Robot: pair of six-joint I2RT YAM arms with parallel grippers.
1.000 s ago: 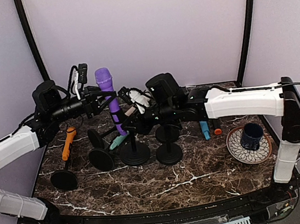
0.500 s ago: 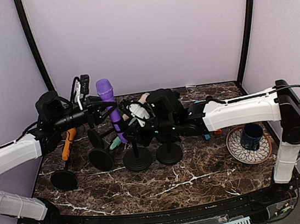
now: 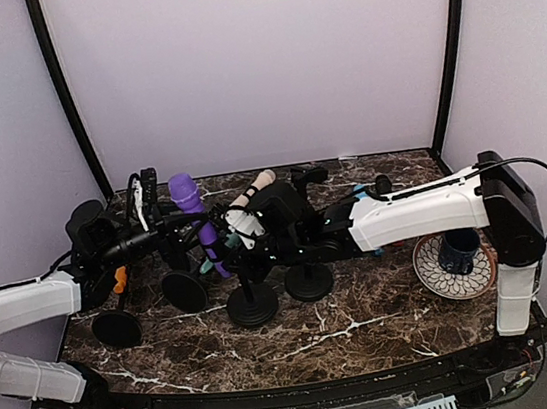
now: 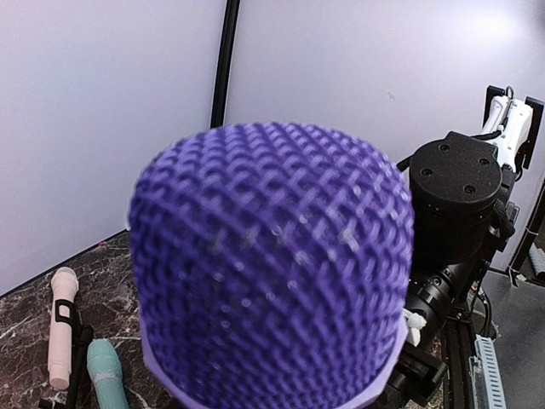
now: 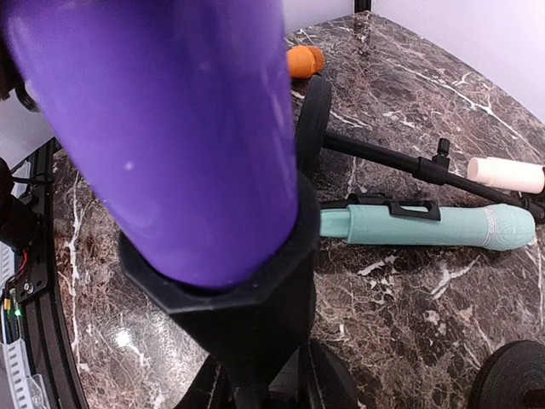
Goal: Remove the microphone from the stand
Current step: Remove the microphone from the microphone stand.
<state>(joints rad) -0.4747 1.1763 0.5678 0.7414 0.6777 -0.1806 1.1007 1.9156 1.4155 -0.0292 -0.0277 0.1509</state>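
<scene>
Both arms have come down since a second ago, bringing the purple microphone (image 3: pixel 188 198) and its stand (image 3: pixel 252 304) lower over the marble table (image 3: pixel 370 328), at centre left of the top view. The left gripper (image 3: pixel 184 232) reaches in from the left edge with the forearm near level. It is clamped on the microphone shaft just below the mesh head. Its own camera sees mostly that head, which fills the middle of the frame and hides the fingers. The right gripper (image 3: pixel 244 241) reaches in from the right, arm stretched long and low across the table, and meets the stand's post. Its fingers are lost among black parts, so whether it grips cannot be told. In the right wrist view the shaft sits in the stand's black clip (image 5: pixel 243 277), blurred and cut off at the top edge. Any marking is too small to read. Farther out, a teal microphone (image 5: pixel 426 226), a cream microphone (image 5: pixel 507 175) and an orange microphone (image 5: pixel 302 61) lie on the table. At right, a mug (image 3: pixel 458 249) stands on a plate (image 3: pixel 433 279).
</scene>
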